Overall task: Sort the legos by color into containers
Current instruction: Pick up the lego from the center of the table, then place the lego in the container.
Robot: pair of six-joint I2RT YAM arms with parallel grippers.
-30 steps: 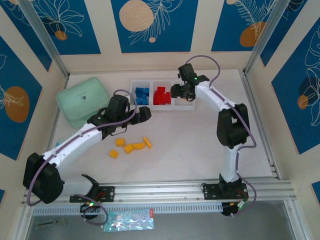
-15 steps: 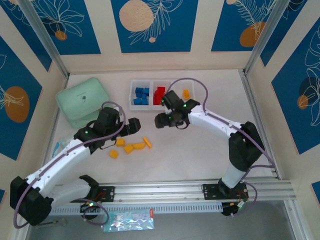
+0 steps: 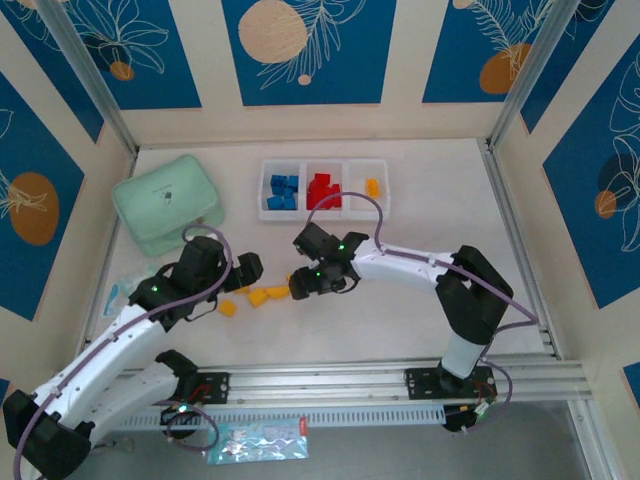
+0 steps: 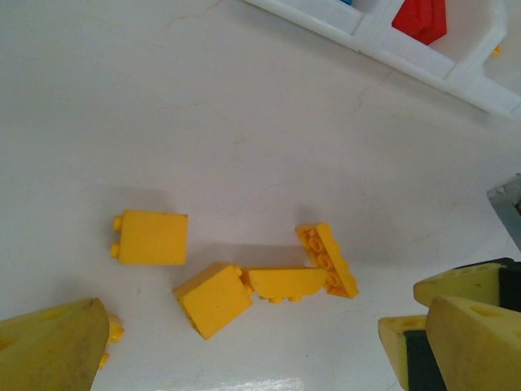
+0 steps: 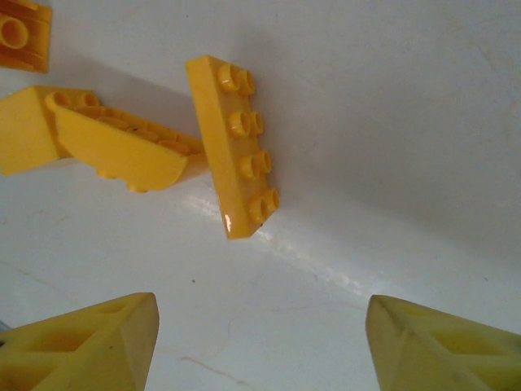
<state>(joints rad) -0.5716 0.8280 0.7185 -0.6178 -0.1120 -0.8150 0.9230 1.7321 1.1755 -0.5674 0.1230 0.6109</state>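
Top view: tray (image 3: 303, 214) at far side of table (image 3: 440, 190); blue bricks (image 3: 284, 190) in left compartment, red bricks (image 3: 321, 190) in mid, one yellow brick (image 3: 372, 186) in right. Loose yellow bricks (image 3: 262, 296) on table nr centre, just beside L gripper (image 3: 247, 272) and R gripper (image 3: 297, 283). L gripper open, nothing held. R wrist view: R gripper open w/ fingers (image 5: 89, 342) wide apart, long flat brick (image 5: 234, 145) lying just ahead, not touched. Green box (image 3: 167, 203) at far left.
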